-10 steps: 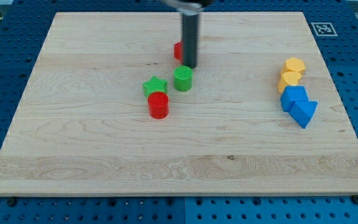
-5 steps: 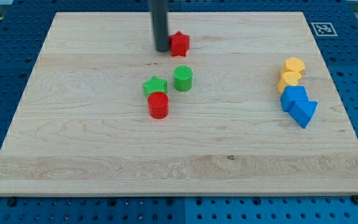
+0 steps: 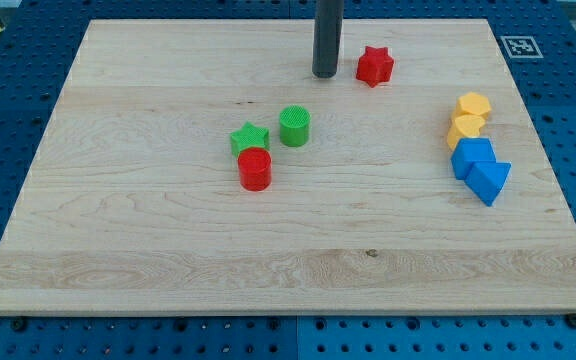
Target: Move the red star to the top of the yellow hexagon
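Camera view: wooden counter (image 3: pixel 168 250) on a blue pegboard. No end effector fitted, so no open or closed state to record; the dark rod ends in my tip (image 3: pixel 325 75), far centre, just left of the red star (image 3: pixel 374 66) with a small gap. Red star lies far, left of and beyond the yellow hexagon (image 3: pixel 474 105). Judged light, rigid, prone to slide and spin; push squarely on its left side. Other blocks: blue pair (image 3: pixel 480 168), green cylinder (image 3: pixel 294 126), red cylinder (image 3: pixel 255 169), green star (image 3: pixel 249 138).
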`<move>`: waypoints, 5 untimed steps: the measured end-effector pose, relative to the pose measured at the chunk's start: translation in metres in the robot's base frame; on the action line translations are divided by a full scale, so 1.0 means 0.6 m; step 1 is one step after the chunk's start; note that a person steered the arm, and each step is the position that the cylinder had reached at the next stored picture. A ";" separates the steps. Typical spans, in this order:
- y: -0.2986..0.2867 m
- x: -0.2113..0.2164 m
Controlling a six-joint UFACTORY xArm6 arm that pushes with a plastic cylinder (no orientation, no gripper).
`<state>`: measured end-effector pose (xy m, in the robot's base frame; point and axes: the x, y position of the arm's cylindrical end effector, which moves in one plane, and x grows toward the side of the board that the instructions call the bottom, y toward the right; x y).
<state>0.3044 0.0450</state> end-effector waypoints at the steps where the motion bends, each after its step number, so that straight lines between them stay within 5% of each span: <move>1: 0.062 0.014; 2: 0.152 0.063; 3: 0.131 0.070; 4: 0.012 0.042; 5: 0.004 -0.024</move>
<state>0.2899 0.0472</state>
